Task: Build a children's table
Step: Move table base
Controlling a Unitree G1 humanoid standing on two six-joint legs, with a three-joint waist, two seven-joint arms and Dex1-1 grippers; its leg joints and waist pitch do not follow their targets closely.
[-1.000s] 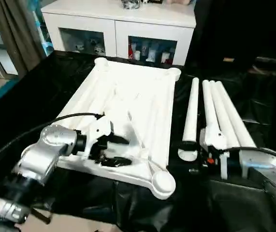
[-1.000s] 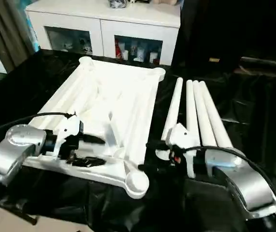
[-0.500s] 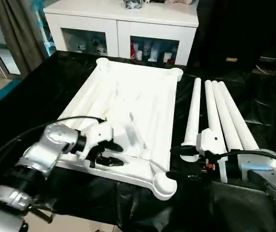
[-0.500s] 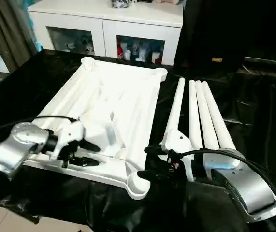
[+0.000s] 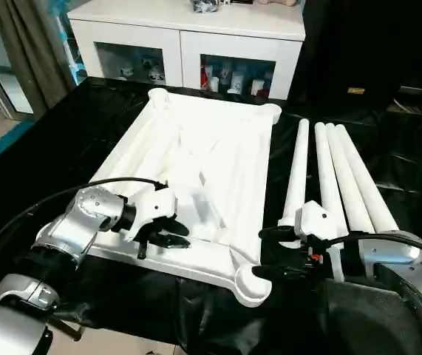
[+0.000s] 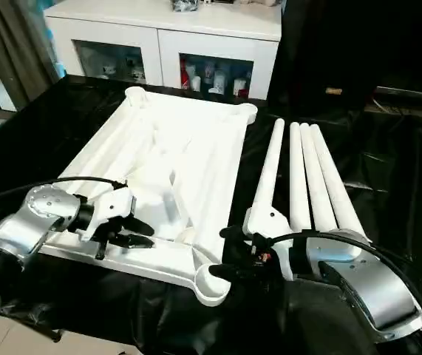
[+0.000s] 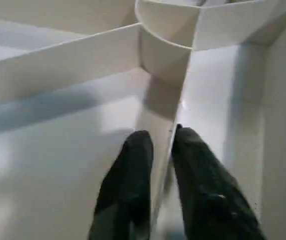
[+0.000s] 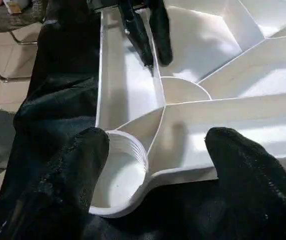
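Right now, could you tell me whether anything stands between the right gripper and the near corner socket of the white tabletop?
Nothing visible does. The right gripper hangs open right at the near corner socket, with the socket and the tabletop's edge showing between its fingers. The four legs lie off to its right.

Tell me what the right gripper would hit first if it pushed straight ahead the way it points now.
Most likely the threaded corner socket of the upturned table top: the open right gripper points straight at it, one finger on either side. Depth is hard to judge, but nothing else seems to lie between.
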